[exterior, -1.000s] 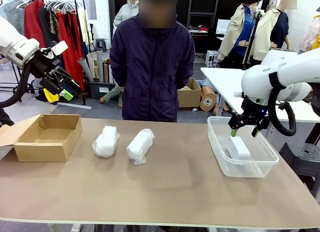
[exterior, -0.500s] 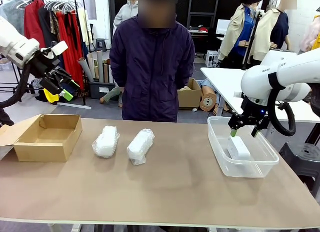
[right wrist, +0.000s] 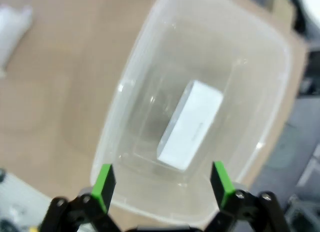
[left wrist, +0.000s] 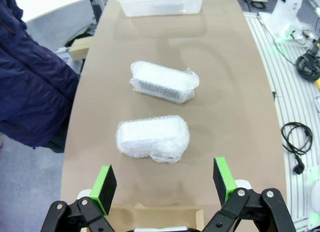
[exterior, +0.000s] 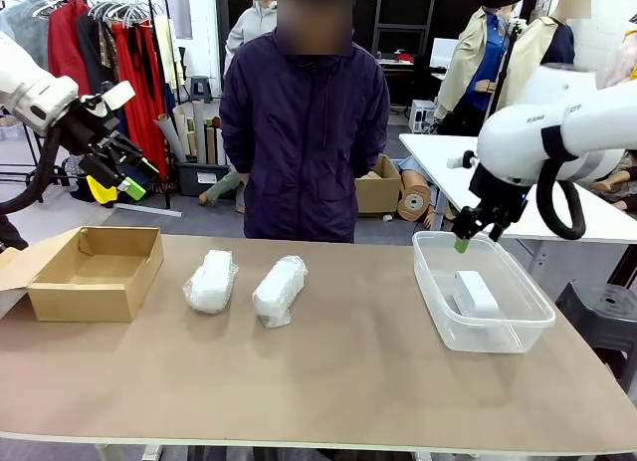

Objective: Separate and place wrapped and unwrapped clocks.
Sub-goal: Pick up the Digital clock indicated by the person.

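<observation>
1. Racks of hanging clothes [exterior: 109, 53] fill the far left of the room in the front view, and a person in a dark purple jacket [exterior: 304, 132] stands at the far side of the brown table [exterior: 348, 381].
2. An open cardboard box [exterior: 95, 272] sits at the table's left end. Just right of it lies the first wrapped clock [exterior: 211, 280], with the second wrapped clock [exterior: 280, 290] beside it; the two are close but apart.
3. A clear plastic tub [exterior: 518, 332] stands at the right end, with the bare white clock [exterior: 475, 294] lying inside on its floor.
4. The left gripper [exterior: 134, 177] hangs high above the box's far side, fingers spread and holding nothing. The right gripper [exterior: 478, 237] hovers over the tub's far rim, fingers apart and empty, clear of the clock.
5. From the left wrist, the left gripper [left wrist: 165, 184] has its green pads [left wrist: 106, 184] wide apart above the table [left wrist: 225, 91]. The first wrapped clock [left wrist: 152, 138] lies nearest, the second wrapped clock [left wrist: 162, 81] beyond it, and the tub [left wrist: 160, 4] at the top edge. The box's rim [left wrist: 155, 214] shows at the bottom and the jacket [left wrist: 30, 81] at the left.
6. From the right wrist, a blurred picture, the right gripper [right wrist: 162, 184] looks straight down with its pads [right wrist: 103, 184] spread. The bare white clock [right wrist: 191, 124] lies slantwise in the middle of the tub [right wrist: 125, 91], untouched.
</observation>
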You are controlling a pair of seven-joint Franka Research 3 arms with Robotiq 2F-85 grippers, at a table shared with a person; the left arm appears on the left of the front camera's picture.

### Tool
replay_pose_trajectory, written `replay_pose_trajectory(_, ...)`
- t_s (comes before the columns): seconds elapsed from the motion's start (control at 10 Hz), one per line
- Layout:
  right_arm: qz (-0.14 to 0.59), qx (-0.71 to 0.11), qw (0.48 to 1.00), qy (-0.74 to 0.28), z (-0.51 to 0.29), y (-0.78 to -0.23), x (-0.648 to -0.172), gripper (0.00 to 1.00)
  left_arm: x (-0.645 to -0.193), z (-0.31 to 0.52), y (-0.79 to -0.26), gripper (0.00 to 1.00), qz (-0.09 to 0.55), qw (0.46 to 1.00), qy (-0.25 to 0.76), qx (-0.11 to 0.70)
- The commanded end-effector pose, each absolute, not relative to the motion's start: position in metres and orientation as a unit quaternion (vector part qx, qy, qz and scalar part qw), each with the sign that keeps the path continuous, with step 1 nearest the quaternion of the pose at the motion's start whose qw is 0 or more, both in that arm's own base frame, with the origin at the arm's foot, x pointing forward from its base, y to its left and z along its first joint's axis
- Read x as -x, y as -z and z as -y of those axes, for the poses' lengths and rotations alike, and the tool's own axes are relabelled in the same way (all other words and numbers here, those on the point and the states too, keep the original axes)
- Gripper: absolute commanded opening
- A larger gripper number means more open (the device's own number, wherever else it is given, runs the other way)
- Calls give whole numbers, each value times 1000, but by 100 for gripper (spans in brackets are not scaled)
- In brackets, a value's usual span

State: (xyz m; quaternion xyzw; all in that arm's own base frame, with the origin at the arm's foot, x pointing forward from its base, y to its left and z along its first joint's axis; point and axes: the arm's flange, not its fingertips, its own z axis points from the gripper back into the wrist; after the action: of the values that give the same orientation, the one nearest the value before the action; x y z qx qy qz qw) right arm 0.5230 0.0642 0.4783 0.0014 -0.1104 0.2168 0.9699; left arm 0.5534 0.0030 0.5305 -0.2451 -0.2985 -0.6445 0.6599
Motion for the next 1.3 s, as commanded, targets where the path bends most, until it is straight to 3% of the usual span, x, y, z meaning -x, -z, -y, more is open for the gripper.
replay_pose_trajectory(0.0, 152, -31, 930, -333, -64, -501, -511, 100, -550, -2, -531, 100, 300, 662, 643, 242)
replay_pose_trajectory(0.4, 238, -135, 789, -550, -74, -561, -499, 100, -550, -2, -531, 100, 300, 662, 643, 242)
replay_pose_trajectory(1.0, 282, -304, 686, -598, -15, -577, -545, 100, -550, -2, -531, 100, 300, 662, 643, 242)
replay_pose_trajectory(1.2, 313, -313, 658, -610, -5, -572, -554, 100, -550, -2, -531, 100, 300, 662, 643, 242)
